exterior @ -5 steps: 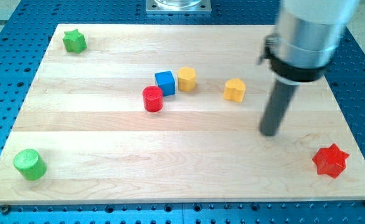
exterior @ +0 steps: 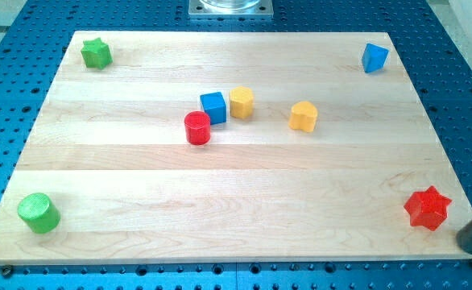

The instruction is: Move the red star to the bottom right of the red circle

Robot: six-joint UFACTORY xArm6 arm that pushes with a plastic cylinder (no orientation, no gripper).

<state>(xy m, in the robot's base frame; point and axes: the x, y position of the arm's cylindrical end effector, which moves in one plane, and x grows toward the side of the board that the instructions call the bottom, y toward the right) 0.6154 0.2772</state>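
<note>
Wood planks, pale and smooth, are making up the board [exterior: 236, 177], which is lying on a blue metal plate [exterior: 2, 121] dotted with rows of holes. My tip [exterior: 471, 246] is showing at the view's bottom right edge as a dark rod end, sitting just off the board's corner; there are no jaws on it, only the plain rod. The red star [exterior: 427, 208], smooth in texture, is resting just to the view's left of my tip and slightly above it, apart from it. The red circle [exterior: 196, 128], a short cylinder, is standing far to the view's left of my tip, near the board's middle, touching or almost touching a blue cube [exterior: 213, 107]. A yellow block [exterior: 241, 102] is sitting beside that cube, and a yellow heart [exterior: 304, 116] further right. A blue block [exterior: 374, 58], a green star [exterior: 96, 53] and a green cylinder [exterior: 39, 213] are occupying three corners. No writing is readable. Nothing is lying between star and circle.
</note>
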